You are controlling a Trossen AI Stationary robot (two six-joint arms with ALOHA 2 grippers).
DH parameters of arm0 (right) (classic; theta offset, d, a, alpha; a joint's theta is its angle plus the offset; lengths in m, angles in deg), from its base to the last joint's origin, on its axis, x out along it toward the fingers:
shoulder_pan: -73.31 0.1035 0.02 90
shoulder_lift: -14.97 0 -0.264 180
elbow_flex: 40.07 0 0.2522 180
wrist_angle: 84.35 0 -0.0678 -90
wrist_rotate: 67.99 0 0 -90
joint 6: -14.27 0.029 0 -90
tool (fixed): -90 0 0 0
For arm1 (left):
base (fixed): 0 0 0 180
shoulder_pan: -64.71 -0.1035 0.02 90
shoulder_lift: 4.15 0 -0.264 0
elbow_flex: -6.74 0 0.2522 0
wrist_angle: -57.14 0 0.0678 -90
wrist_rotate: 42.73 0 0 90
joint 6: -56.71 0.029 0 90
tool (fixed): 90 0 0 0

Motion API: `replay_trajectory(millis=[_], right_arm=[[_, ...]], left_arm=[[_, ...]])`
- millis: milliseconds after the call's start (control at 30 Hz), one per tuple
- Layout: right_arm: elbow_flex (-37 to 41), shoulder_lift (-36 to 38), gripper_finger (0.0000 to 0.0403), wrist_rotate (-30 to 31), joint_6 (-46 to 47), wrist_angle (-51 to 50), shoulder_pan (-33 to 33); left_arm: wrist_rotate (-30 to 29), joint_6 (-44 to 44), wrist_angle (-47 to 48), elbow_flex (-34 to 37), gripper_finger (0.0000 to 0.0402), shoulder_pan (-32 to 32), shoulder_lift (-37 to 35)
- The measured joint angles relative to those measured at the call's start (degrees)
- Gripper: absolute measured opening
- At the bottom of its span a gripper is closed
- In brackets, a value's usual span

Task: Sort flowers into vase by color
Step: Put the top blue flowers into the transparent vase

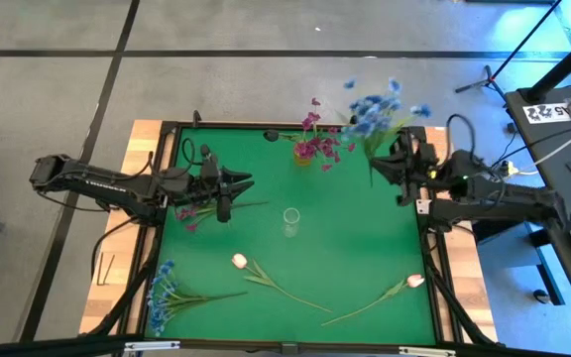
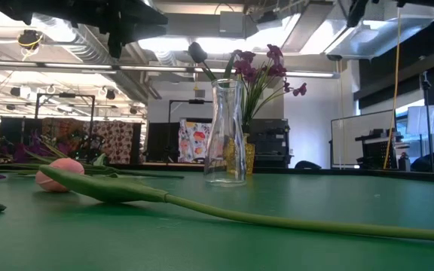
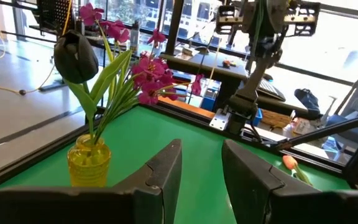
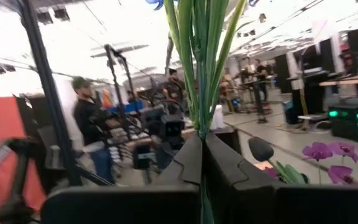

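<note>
The right gripper was raised at the table's 2 o'clock edge, its jaws pinching the green stems of a blue-blossom spray. The left gripper, jaws spread and empty, was held at 9 o'clock above a magenta spray. The clear glass vase stood empty at centre; the yellow vase at 12 o'clock already held magenta blooms. The stems should be lowered vertically over the clear vase's mouth before release.
</note>
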Motion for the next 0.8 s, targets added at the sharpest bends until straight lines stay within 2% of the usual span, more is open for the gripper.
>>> replay_trajectory(millis=[133, 300, 433, 633, 800], right_arm=[[0.0, -5.2, 0.0005, 9.0, -5.2, 5.6, 8.2], [0.0, -12.1, 0.0005, 15.5, -10.8, 14.7, 16.7], [0.0, -17.6, 0.0005, 19.9, -13.9, 20.6, 20.7], [0.0, -25.4, 0.0005, 20.1, -14.0, 28.8, 21.9], [0.0, -32.1, 0.0005, 19.4, -13.9, 37.1, 21.9]], left_arm=[[0.0, 0.0, -0.1, 0.0, 0.0110, 1.0, 0.0], [0.0, 0.1, -2.2, 0.0, 0.0110, 3.0, 0.0], [0.0, 0.4, -3.8, 0.0, 0.0110, 4.6, 0.0], [0.0, 1.2, -6.1, 0.0, 0.0110, 6.5, 0.9], [0.0, 2.2, -10.3, 0.0, 0.0110, 7.6, 4.4]])
